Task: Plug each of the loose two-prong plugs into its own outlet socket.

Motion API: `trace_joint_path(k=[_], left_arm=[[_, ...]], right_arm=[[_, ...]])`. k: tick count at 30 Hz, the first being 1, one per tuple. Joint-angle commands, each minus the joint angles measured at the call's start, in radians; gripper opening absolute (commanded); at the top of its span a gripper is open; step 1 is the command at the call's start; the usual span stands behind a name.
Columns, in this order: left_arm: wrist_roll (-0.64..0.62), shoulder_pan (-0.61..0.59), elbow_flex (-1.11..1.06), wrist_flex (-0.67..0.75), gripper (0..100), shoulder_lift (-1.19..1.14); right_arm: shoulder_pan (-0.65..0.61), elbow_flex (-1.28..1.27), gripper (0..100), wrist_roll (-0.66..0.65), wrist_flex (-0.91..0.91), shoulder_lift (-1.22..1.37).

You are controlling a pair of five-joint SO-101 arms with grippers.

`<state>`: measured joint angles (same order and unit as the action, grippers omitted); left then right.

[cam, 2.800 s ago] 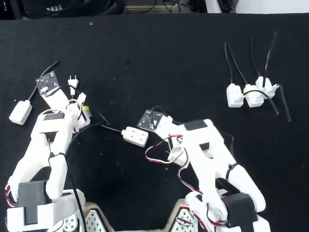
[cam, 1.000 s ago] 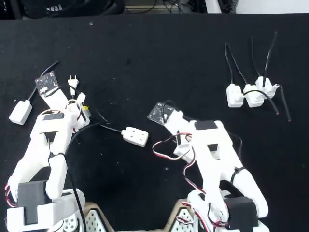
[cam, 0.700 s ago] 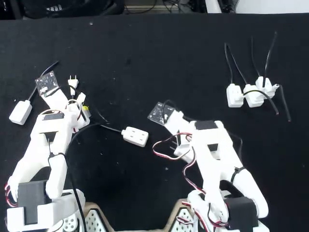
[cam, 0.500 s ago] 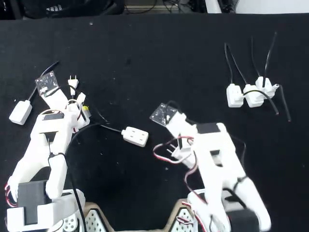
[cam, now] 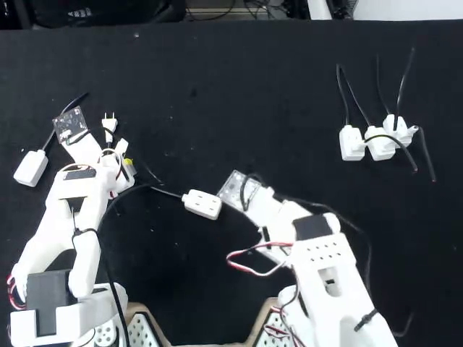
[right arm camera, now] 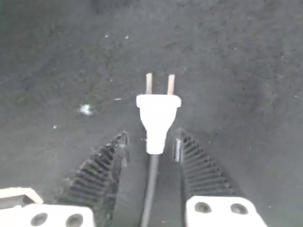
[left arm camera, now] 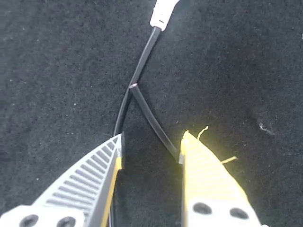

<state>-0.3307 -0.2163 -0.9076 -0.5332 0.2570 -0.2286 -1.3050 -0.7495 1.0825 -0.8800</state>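
Black mat [cam: 217, 87]: plug [right arm camera: 157, 113] lies inside spread right hand [right arm camera: 150, 142], socket block [cam: 202, 204] nearby.

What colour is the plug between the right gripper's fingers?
White plug, black cord; right wrist view.

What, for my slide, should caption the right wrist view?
White two-prong plug between the open jaws of the right gripper.

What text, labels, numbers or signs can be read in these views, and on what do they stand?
Nothing here can be read.
left wrist board: speckled marks, too small to read.
right wrist board: speckled marks, too small to read.
two-prong plug, outlet socket, table: no print visible.
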Motion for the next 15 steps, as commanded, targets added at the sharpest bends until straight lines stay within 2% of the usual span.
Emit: trace_joint_path(k=[1, 5, 15], left_arm=[[-0.005, -0.010, 0.010, 0.012, 20, 0.058], [-0.005, -0.010, 0.010, 0.012, 20, 0.058], [-0.005, -0.010, 0.010, 0.012, 20, 0.058]], right_arm=[[-0.061, -0.077, 14.7, 0.009, -0.083, -0.022], [-0.072, -0.114, 14.8, 0.012, -0.160, -0.022], [-0.048, -0.082, 14.8, 0.005, -0.163, -0.024]])
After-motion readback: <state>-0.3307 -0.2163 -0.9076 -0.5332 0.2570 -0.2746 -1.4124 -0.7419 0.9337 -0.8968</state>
